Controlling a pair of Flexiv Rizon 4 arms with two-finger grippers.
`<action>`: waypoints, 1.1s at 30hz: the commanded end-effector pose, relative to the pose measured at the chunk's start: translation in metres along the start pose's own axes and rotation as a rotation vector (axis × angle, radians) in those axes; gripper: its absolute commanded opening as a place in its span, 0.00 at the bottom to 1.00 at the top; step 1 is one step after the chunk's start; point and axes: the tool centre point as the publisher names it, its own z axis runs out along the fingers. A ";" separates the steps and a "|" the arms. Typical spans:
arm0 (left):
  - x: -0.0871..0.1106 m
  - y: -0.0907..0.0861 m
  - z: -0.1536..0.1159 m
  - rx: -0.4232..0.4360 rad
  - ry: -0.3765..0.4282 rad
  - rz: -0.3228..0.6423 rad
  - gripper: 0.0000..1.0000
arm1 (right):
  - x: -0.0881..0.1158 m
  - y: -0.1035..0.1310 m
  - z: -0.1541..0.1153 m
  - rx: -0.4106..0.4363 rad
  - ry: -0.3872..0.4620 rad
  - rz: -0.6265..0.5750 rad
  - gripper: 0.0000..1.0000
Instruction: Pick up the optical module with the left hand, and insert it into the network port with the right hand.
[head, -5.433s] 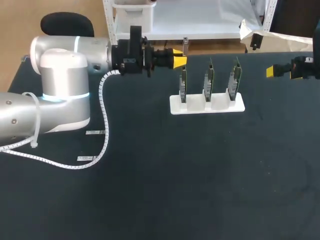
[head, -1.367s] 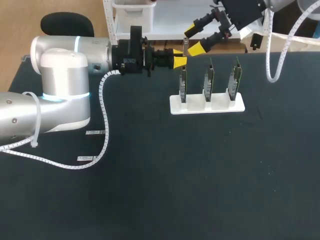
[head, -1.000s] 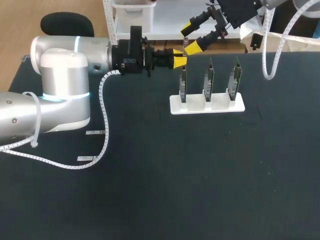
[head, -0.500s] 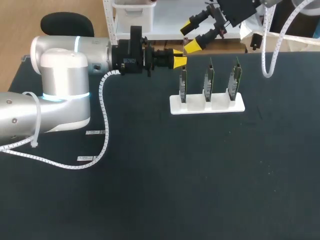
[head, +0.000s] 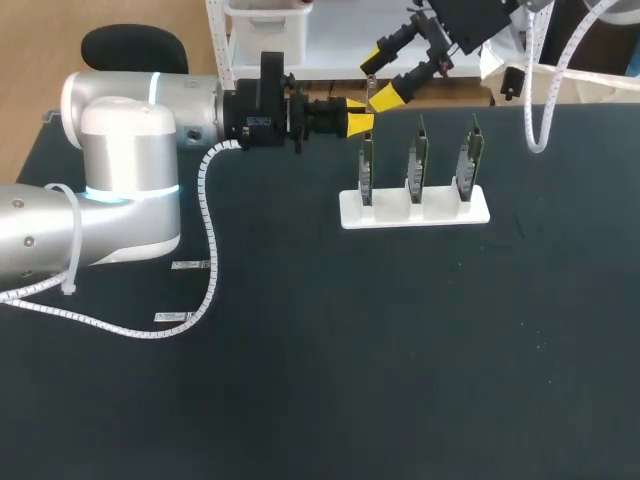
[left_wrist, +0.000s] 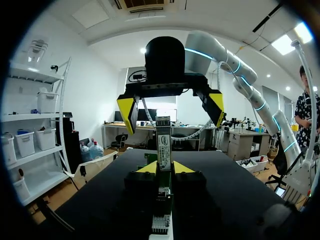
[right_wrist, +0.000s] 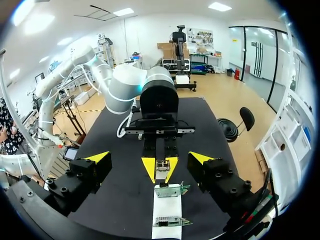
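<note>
Left gripper (left_wrist: 164, 169) clamps the slim silver metal optical module (left_wrist: 164, 142); the wide-open right gripper (right_wrist: 150, 159) straddles its free end without touching it.

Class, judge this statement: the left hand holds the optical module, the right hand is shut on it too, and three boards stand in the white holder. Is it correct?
Not quite. The right hand is open: the right wrist view shows it spread wide, clear of the optical module. The left hand does hold it, and three boards stand in the white holder.
</note>
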 end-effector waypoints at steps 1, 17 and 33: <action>0.001 0.001 0.000 0.000 -0.004 0.003 0.00 | -0.001 -0.003 0.000 -0.005 -0.001 0.002 1.00; 0.001 0.001 0.000 0.000 -0.004 0.003 0.00 | 0.001 -0.003 0.002 -0.004 0.002 -0.013 0.00; 0.001 0.001 0.000 0.000 -0.004 0.003 1.00 | 0.000 -0.004 0.002 -0.004 -0.002 -0.020 0.00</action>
